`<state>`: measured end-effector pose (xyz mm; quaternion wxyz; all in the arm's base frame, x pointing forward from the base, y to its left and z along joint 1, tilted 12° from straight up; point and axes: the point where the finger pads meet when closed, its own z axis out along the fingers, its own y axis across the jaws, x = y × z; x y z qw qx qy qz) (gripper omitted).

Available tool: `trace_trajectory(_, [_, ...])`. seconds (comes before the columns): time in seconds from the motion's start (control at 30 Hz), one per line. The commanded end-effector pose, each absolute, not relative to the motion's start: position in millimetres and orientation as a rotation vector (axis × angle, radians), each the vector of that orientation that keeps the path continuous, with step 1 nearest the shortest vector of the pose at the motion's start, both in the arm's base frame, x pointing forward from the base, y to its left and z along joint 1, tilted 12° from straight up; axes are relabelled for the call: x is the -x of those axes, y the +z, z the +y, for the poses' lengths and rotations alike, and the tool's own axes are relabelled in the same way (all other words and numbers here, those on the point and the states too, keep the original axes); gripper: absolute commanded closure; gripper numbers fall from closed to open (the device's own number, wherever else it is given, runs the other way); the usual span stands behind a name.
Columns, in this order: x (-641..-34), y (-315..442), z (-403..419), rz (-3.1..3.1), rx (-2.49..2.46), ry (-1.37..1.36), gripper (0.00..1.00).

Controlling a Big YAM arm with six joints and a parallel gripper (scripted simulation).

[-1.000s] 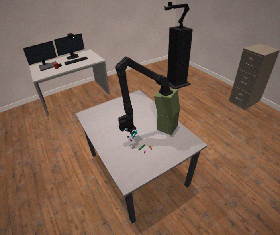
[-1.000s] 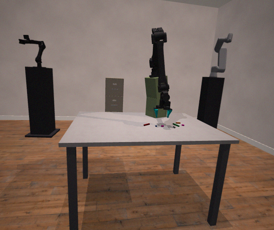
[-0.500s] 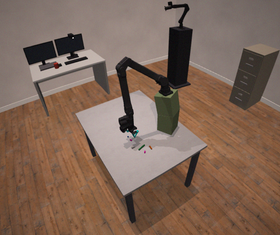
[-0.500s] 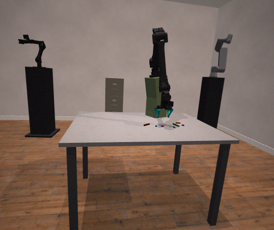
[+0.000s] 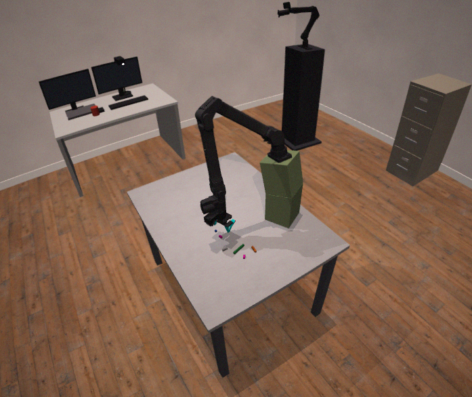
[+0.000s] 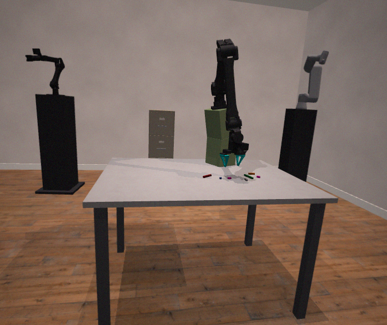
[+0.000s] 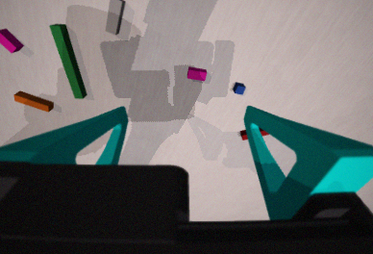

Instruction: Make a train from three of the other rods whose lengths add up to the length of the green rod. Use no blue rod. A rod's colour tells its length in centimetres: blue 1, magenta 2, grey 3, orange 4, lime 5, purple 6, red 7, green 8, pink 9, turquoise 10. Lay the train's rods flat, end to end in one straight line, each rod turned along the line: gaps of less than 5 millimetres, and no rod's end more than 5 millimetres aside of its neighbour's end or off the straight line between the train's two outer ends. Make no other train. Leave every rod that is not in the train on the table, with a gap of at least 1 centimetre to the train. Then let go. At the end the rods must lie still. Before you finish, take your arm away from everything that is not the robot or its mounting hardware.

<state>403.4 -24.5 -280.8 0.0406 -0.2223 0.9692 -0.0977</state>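
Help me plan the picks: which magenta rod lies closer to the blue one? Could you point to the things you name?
The magenta rod (image 5: 221, 236) (image 6: 229, 178) (image 7: 197, 74) between the green rod (image 5: 238, 248) (image 6: 248, 176) (image 7: 68, 62) and the blue rod (image 5: 215, 230) (image 6: 220, 178) (image 7: 239, 88); the other magenta rod (image 5: 244, 256) (image 6: 258, 176) (image 7: 11, 40) lies across the green rod from the blue one.

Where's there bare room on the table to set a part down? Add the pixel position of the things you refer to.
Near side of the table (image 5: 210, 299) (image 6: 144, 193), between the rods and the near edge in the exterior view; also left of the red rod (image 6: 206, 176) (image 7: 245, 136) there. Crowded: around the green rod (image 5: 238, 248) (image 6: 248, 176) (image 7: 69, 62), with orange, grey and magenta close by.
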Motion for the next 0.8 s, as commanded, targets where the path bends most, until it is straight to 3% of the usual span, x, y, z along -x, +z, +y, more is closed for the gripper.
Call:
trace_trajectory(0.0, [-397,-289,-14,2.955,0.87,-0.297,0.0])
trace_trajectory(0.77, [-396,-291,-3,2.842,1.253,-0.306,0.0])
